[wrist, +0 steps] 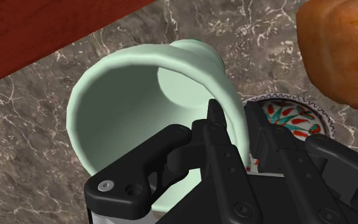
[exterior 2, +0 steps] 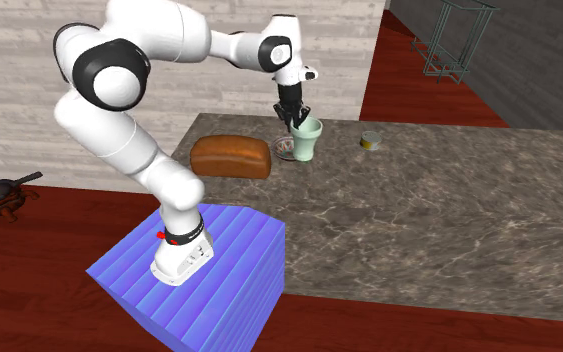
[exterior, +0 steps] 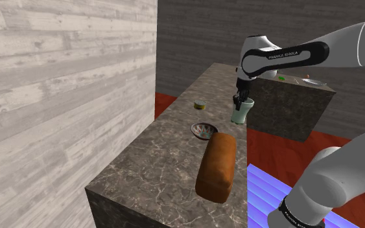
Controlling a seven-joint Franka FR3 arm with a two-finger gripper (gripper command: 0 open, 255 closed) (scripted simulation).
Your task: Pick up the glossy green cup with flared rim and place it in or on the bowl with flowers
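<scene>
The black gripper (exterior: 242, 101) is reaching down from above and pinching the pale green cup (exterior: 242, 114) by its rim. In the wrist view the two fingers (wrist: 216, 121) are pressing the cup's wall (wrist: 139, 108) between them, one inside the mouth and one outside. The cup is standing roughly upright near the counter's (exterior: 155, 162) edge on the stand's side, flared mouth up, and I cannot tell whether its foot is touching the stone or hanging just above it. Just beside it, towards the wall, the small bowl (exterior: 204, 131) with a red and green flower pattern is sitting on the counter. In the second exterior view the cup (exterior 2: 307, 140) is partly covering that bowl (exterior 2: 285, 148), and in the wrist view the bowl (wrist: 292, 118) is peeking out right past the outer finger. A brown loaf (exterior: 216, 166) is lying lengthwise close to the bowl, on the near part of the counter in the shoulder view. A small yellowish tin (exterior: 200, 105) is resting further along the counter, apart from the cup. The arm is rising from a blue ribbed stand (exterior 2: 209, 270) on the red floor (exterior 2: 49, 290), and a dark pan (exterior 2: 4, 190) is sitting on that floor off to the second exterior view's left.
</scene>
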